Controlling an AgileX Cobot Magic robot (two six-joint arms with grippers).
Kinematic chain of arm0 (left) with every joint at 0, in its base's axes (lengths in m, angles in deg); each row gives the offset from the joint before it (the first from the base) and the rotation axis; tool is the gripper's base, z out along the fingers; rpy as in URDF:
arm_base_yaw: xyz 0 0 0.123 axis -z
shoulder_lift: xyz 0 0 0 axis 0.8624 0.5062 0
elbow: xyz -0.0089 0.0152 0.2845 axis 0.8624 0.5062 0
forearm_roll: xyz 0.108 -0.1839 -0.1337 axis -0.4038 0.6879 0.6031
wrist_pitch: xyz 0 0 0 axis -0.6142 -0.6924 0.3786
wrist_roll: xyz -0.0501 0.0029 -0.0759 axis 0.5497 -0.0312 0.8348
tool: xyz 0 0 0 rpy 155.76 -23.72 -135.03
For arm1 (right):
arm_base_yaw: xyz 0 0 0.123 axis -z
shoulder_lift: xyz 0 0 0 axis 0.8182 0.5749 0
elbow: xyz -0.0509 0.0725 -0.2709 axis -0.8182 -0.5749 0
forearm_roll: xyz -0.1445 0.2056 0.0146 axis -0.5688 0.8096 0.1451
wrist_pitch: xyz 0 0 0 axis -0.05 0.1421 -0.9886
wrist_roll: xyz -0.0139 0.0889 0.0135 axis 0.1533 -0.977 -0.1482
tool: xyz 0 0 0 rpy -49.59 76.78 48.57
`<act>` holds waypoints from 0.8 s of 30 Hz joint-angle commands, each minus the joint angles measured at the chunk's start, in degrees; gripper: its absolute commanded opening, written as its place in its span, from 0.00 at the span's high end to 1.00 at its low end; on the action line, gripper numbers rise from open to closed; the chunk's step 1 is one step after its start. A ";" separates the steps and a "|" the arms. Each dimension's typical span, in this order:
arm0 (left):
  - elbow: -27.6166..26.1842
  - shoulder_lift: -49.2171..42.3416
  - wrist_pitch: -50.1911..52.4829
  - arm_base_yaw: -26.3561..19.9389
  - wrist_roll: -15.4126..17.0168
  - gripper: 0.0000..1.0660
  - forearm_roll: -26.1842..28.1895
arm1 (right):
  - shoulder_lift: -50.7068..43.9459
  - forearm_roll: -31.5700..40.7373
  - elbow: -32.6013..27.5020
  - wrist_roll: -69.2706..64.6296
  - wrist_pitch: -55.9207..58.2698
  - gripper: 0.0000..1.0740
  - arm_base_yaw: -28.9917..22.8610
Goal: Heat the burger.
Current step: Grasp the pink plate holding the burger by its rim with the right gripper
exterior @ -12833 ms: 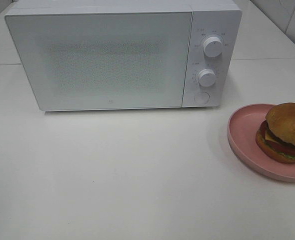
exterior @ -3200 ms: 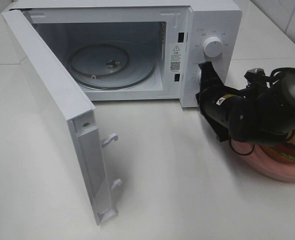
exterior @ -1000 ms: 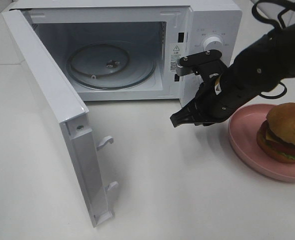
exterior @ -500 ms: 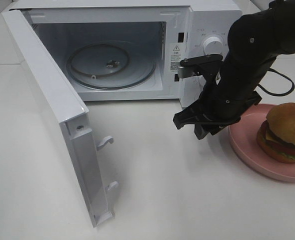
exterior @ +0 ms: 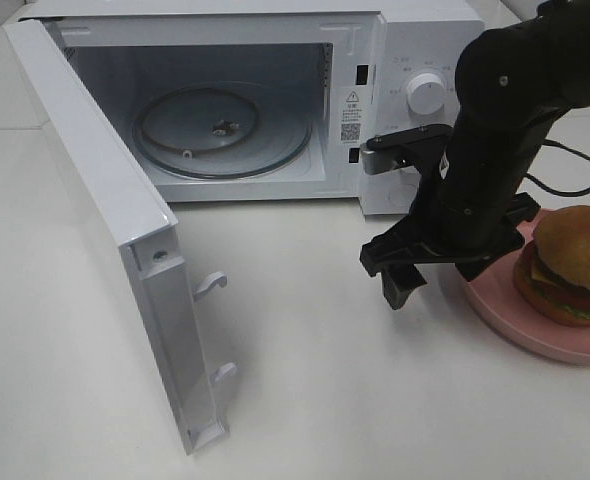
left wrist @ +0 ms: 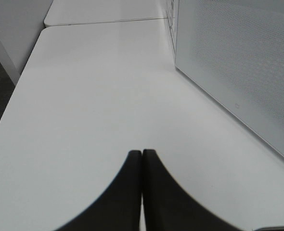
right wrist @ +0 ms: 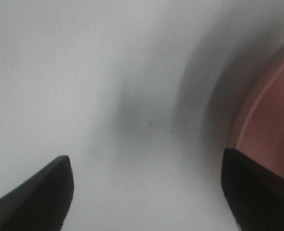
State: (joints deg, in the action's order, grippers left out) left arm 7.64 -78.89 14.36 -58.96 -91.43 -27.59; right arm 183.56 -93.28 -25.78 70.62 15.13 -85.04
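The right gripper [right wrist: 145, 195] has swung down from in front of the control panel to the pink plate [exterior: 487, 298], and its jaws, nearly together a second ago, now stand wide apart with nothing between them. One finger hangs over the bare white table [exterior: 305, 410], the other over the plate's near rim. The left gripper [left wrist: 142, 192] sits low over the same tabletop at the outer side of the microwave door [exterior: 105, 220], its fingers pressed together on nothing.

The door stands swung fully open toward the front, two latch hooks showing on its free edge. Behind the right arm, the burger [exterior: 573, 262] rests on the plate at the table's right side, outside the oven and untouched. Farther back the microwave [exterior: 425, 35] shows its cavity with one glass turntable [exterior: 275, 150]. One knob [exterior: 426, 93] is visible; the arm covers the panel below it. A second white tabletop adjoins behind, with tiled wall at the far right corner.
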 commanded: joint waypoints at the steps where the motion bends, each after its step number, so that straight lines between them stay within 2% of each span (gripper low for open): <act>1: 0.11 -1.15 0.86 0.17 0.11 1.00 0.17 | -0.57 -2.23 0.17 0.34 1.95 0.25 0.23; 7: 0.11 -1.15 0.86 0.17 0.11 1.00 0.17 | -0.57 -2.06 0.17 0.34 1.95 0.26 2.35; 9: 0.11 -1.15 0.86 0.17 0.11 1.00 0.17 | -0.57 -2.01 0.17 1.03 0.92 0.26 6.02; 12: 0.11 -1.15 0.86 0.17 0.11 1.00 0.17 | -0.57 -1.78 0.17 1.78 0.92 0.27 7.28; 24: 0.11 -1.15 0.86 0.17 0.11 1.00 0.17 | -0.52 -1.95 0.17 2.18 -2.41 0.29 7.56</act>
State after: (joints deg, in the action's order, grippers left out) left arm 7.64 -78.89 14.36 -58.96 -91.43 -27.59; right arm 183.56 -94.99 -25.78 71.65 13.53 -77.71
